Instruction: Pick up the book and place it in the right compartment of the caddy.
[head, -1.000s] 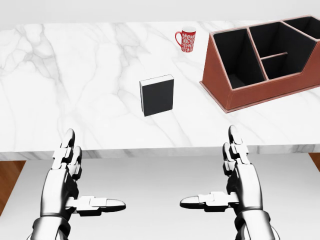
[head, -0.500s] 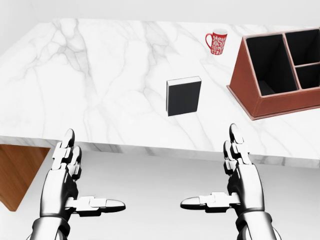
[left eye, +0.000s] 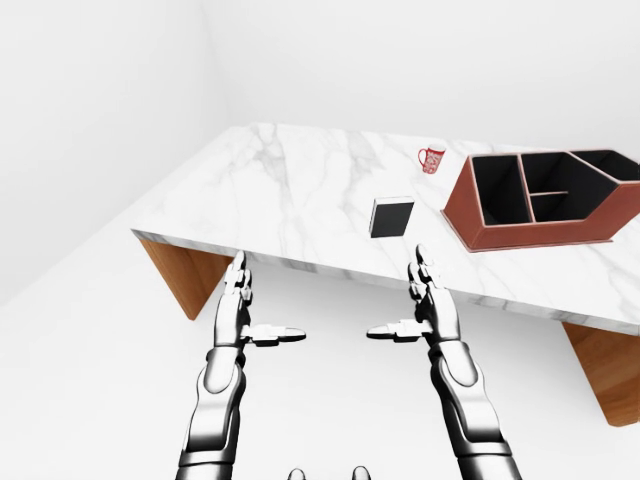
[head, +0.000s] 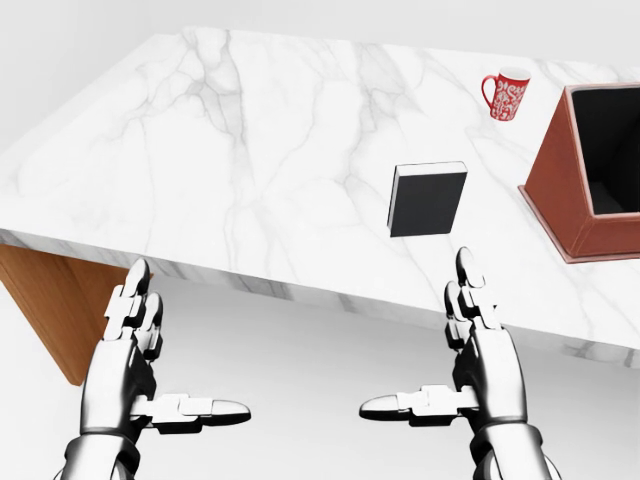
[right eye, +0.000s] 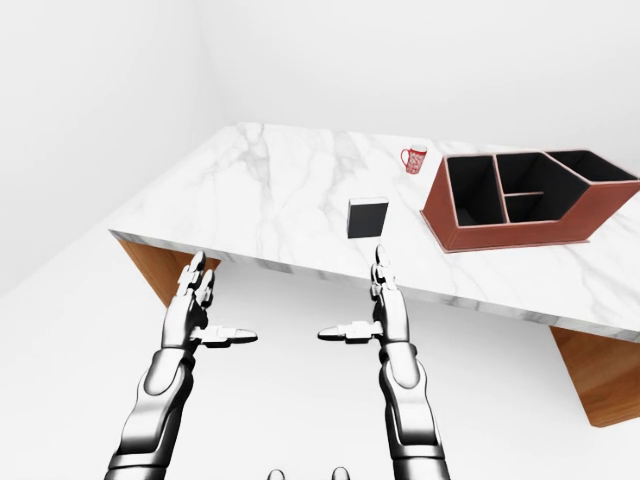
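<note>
two hands empty and spread, short of the marble table; the view had swung since the earlier frames.

left hand (head: 135, 365) and right hand (head: 480, 360) hovered below the table (head: 220, 150) edge in the head view, fingers apart, thumbs pointing inward, gripping nothing, posed as before. the whole picture shifted rightward, so the camera moved, not the things. book (head: 428, 199) stood upright on the marble, now right of centre, above the right hand, well apart from it. red mug (head: 505, 95) sat top right. caddy (left eye: 540, 200) stood right of the book, cropped at the head view's right edge; its compartments were dark inside. wooden table base (head: 55, 300) now showed at left.
</note>
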